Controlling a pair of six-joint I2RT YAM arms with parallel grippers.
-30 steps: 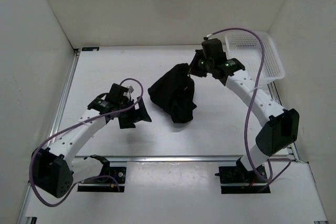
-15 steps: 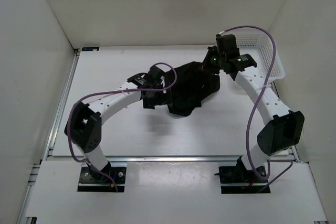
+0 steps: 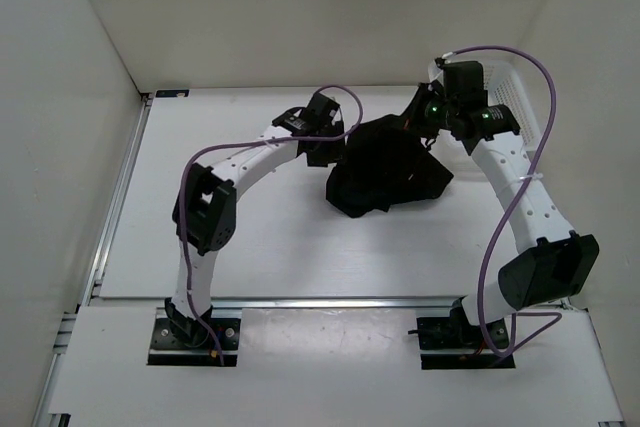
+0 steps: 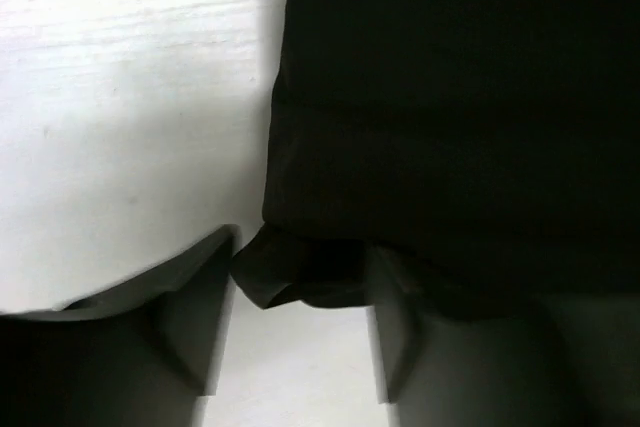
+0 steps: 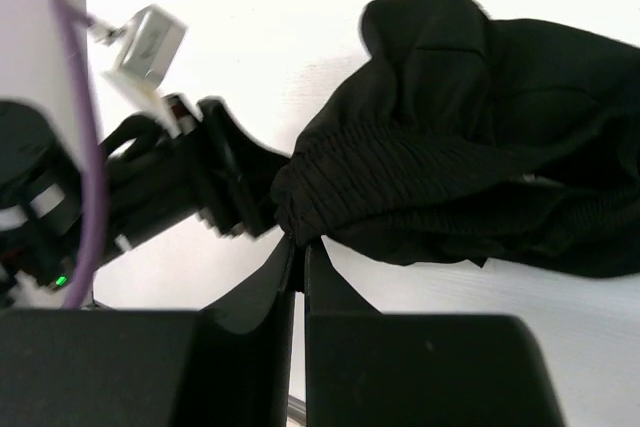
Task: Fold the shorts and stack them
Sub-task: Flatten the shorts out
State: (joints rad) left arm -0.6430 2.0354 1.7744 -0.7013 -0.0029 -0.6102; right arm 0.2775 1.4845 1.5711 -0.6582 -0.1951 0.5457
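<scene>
The black shorts (image 3: pixel 385 169) lie bunched in the middle of the table, lifted at their far edge. My right gripper (image 3: pixel 416 125) is shut on the ribbed waistband (image 5: pixel 330 177), its fingertips (image 5: pixel 300 243) pressed together on the fabric. The rest of the shorts (image 5: pixel 480 137) spreads away to the right in that view. My left gripper (image 3: pixel 328 147) is at the shorts' left edge. In the left wrist view its jaws (image 4: pixel 302 249) stand apart, and a folded hem corner (image 4: pixel 290 272) sits between the fingertips without being pinched.
A white mesh basket (image 3: pixel 528 117) stands at the far right corner, partly hidden behind the right arm. White walls close in the table on the left, back and right. A metal rail (image 3: pixel 120 192) runs along the left edge.
The left arm has swung from the near left up to the shorts' left edge, and its jaws have narrowed. The right gripper has dragged the shorts to the right.
</scene>
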